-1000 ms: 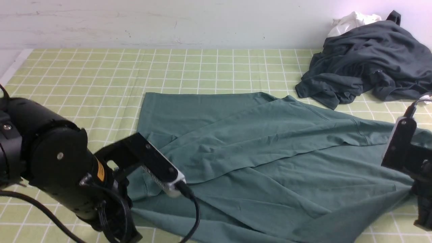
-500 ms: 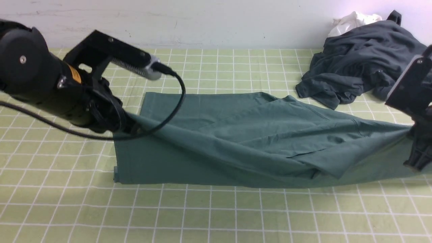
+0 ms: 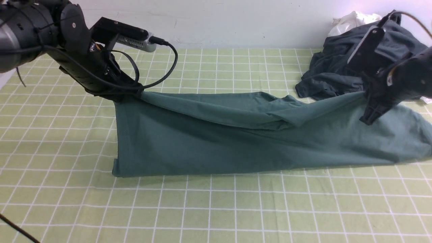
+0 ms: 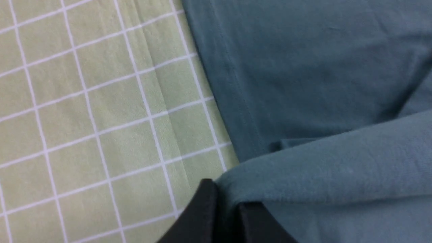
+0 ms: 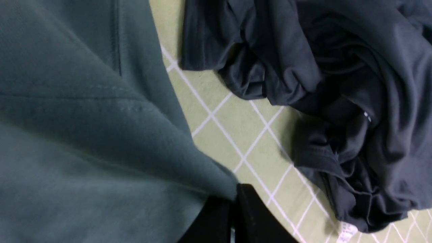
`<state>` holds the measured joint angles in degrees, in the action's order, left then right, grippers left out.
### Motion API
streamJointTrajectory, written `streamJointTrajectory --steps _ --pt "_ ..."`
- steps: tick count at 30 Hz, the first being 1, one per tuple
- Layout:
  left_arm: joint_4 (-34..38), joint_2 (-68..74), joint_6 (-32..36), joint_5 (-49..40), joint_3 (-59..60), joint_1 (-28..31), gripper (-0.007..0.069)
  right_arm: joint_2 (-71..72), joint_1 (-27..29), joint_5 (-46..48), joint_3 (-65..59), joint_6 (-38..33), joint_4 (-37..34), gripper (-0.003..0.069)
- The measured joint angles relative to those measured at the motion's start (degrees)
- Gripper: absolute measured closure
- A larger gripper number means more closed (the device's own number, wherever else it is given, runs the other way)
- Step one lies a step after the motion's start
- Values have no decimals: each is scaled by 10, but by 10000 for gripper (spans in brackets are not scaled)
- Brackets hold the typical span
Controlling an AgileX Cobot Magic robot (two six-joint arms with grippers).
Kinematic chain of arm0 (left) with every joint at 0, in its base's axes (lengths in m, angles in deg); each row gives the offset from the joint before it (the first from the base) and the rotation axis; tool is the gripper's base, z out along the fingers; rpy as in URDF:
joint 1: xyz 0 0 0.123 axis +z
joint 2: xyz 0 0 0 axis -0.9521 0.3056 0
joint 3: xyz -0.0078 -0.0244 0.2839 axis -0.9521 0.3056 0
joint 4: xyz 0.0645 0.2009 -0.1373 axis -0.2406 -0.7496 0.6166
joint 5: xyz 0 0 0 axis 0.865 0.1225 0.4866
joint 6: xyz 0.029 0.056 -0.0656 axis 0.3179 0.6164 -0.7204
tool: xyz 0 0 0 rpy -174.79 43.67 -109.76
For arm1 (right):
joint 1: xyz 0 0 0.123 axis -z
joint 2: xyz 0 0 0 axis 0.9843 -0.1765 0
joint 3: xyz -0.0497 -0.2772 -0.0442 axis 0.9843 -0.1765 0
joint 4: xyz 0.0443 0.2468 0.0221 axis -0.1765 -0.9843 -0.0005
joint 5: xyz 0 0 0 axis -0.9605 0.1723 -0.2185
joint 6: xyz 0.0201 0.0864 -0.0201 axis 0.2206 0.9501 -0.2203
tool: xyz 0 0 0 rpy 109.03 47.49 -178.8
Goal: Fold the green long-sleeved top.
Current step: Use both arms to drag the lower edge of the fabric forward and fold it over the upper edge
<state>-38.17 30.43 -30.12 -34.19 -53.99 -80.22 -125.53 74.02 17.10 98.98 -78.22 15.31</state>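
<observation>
While left claw (image 3: 134, 93) and right claw (image 3: 368, 116) are each clamped on the raised edge, the green long-sleeved top (image 3: 236, 141) runs crosswise between them, its lower layer directly beneath.

The front view faces forward from the robot's own side, set well back over the pale green white-gridded tablecloth (image 3: 216, 209). Each wrist view looks down, seemingly steeply, from close behind its claw. The front view shares the soft teal-green knit top (image 4: 303, 67) at the left gripper (image 4: 224, 202) and the crumpled charcoal-grey garment (image 5: 337, 84) beyond the right gripper (image 5: 233, 200).
</observation>
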Motion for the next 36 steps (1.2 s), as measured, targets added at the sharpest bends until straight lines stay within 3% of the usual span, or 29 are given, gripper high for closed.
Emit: streamJointTrajectory --steps 7,12,14,20,23,25,27,29,30,32,36 --pt "4 111 -13 3 -90 31 608 -135 0 59 154 17 -16 662" --pt "8 174 -46 38 -138 43 573 -188 2 71 223 111 -56 641" --pt "6 189 -48 49 -149 45 532 -194 5 74 236 137 -61 609" --pt "0 211 -52 55 -189 48 221 -196 10 116 299 203 -68 410" --pt "11 195 -55 12 -212 47 147 -190 5 176 338 203 -115 375" --pt "26 183 -55 -10 -217 46 137 -186 2 197 348 187 -148 383" --pt "70 160 -31 -55 -220 37 146 -182 -8 244 356 89 -279 451" --pt "92 154 -7 -73 -222 30 164 -185 -15 259 356 42 -329 497" --pt "119 153 25 -99 -222 19 193 -196 -24 268 356 -35 -399 555" --pt "156 160 66 -136 -222 3 249 -224 -40 268 356 -117 -462 632" --pt "196 176 96 -156 -218 -15 353 -279 -61 225 356 -207 -522 669"
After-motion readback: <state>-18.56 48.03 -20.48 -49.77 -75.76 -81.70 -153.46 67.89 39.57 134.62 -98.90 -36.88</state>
